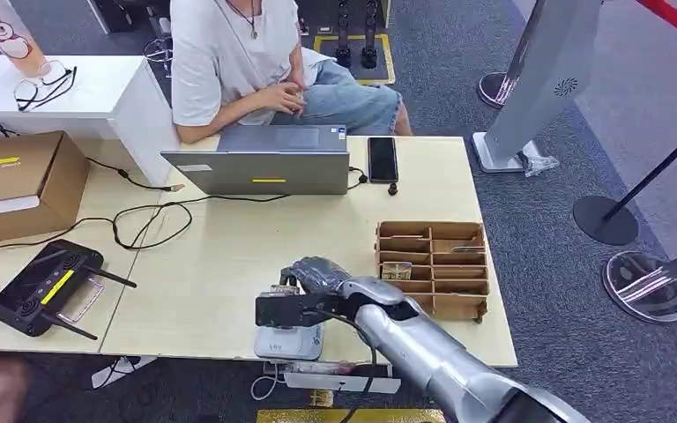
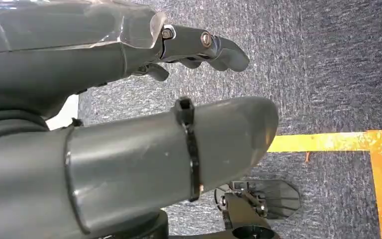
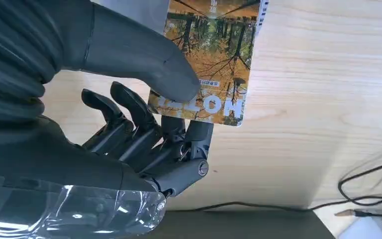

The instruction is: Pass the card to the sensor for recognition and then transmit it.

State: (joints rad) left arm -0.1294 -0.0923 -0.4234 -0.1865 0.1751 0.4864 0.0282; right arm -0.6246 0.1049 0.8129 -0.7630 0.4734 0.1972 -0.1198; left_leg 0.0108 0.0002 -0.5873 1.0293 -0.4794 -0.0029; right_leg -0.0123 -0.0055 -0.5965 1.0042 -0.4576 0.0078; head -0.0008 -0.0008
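Worktop layout
Grey laptop (image 1: 269, 160) at the pale wooden worktop's (image 1: 220, 256) far edge; brown compartmented cardboard tray (image 1: 433, 267) at right, black controller (image 1: 46, 286) at left.

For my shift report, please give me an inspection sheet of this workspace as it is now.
Surface: light wooden table, bare in the middle.
Job's things: card pinched by right hand over white sensor; brown divided card box.
Clutter: laptop, phone, cardboard box, black controller.
Hands: left hand holds nothing, over the carpet.
Cables: black cable loops across the table.
Surroundings: seated person, stanchion bases.
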